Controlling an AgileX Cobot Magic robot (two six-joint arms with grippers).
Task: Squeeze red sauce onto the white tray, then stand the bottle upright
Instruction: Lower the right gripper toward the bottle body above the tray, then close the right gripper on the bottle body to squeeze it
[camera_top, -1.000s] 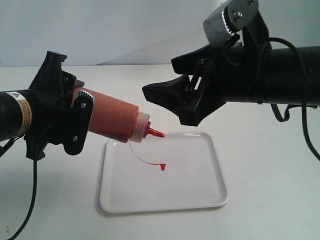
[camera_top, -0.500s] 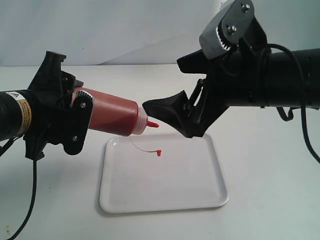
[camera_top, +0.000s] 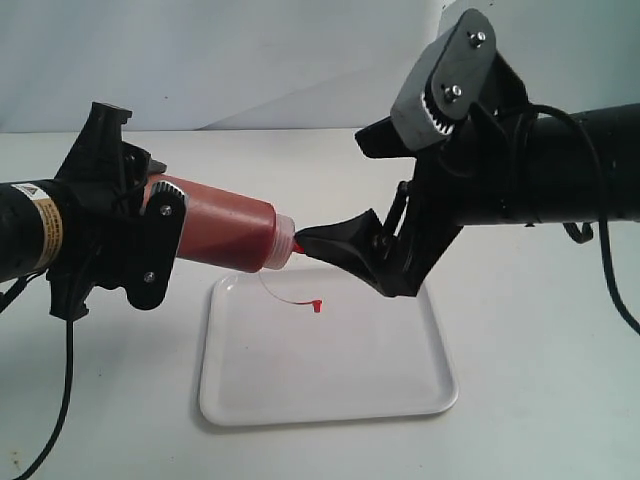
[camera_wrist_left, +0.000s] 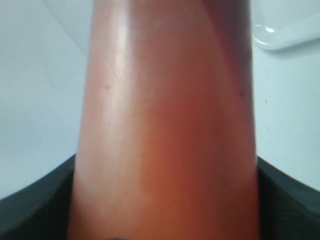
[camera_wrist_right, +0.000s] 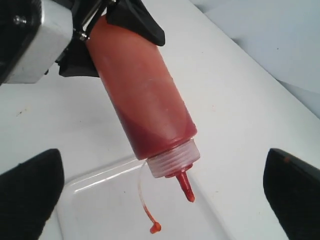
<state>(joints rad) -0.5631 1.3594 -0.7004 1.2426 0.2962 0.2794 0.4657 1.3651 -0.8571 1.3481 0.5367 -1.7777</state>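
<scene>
Your left gripper (camera_top: 158, 225) is clamped on the rear half of the bottle (camera_top: 225, 232), jaws pressed against the orange-red body, and it holds the bottle in the air, close to level with the nozzle end tipped slightly down. In the left wrist view the bottle body fills almost the whole picture, so the grip there looks firm and deep. Your right gripper (camera_top: 335, 190) has its jaws spread wide and carries nothing. In the right wrist view its two fingers stand well apart on either side of the whitish cap (camera_wrist_right: 172, 160) and the red nozzle (camera_wrist_right: 186, 187). In the exterior view the lower finger's tip sits right at the nozzle, and you cannot tell from here whether it touches. The nozzle hangs over the far left corner of the white tray (camera_top: 330, 400), which lies flat near the middle of the tabletop (camera_top: 540, 350). A small red tip cap hangs over the tray's far half, with a thin curved strand running from it back toward the cap. The tray is bare white. So the squeezing does not look begun, and no sauce is down. Also left is the second part: the bottle is not upright and not on the tabletop, so it has yet to be stood on its base and let go.
</scene>
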